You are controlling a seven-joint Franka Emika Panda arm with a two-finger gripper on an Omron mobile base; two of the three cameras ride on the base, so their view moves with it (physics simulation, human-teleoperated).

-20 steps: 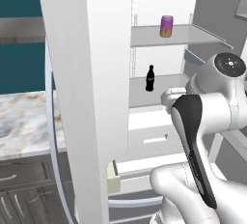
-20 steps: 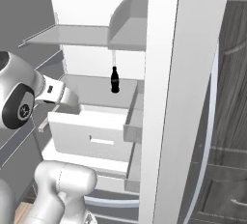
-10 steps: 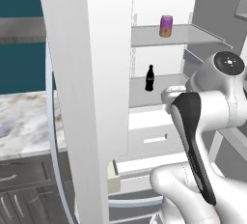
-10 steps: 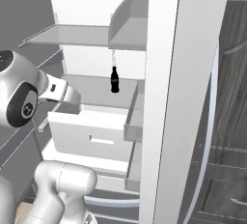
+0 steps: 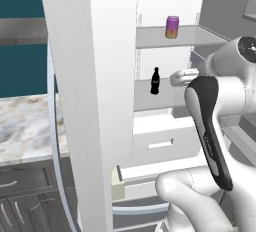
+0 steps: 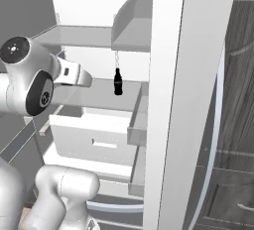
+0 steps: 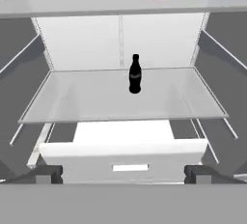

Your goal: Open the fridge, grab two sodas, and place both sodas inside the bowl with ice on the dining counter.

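- Fridge stands open, white interior exposed; its left door edge fills the near side of the left base view, its right door edge the near side of the right base view.
- Dark soda bottle stands upright on the fridge's middle shelf, at about the shelf's centre and toward the back wall, touching nothing else.
- Same bottle confirmed from both base cameras, upright on that shelf.
- Purple can with orange lower band stands upright on the fridge's upper shelf, one level above the bottle and slightly to its right as seen from the hand camera.
- White drawer sits directly below the middle shelf of the fridge, with a slot handle at its front centre.
- Tool is at the fridge opening, at about the bottle's height and facing the back wall; jaws spread wide, one tip at each lower corner of the hand view, nothing between them.
- Tool is well short of the bottle; no contact with either soda.
- Marble bench over dark cabinets lies left of the fridge's left door in the left base view.
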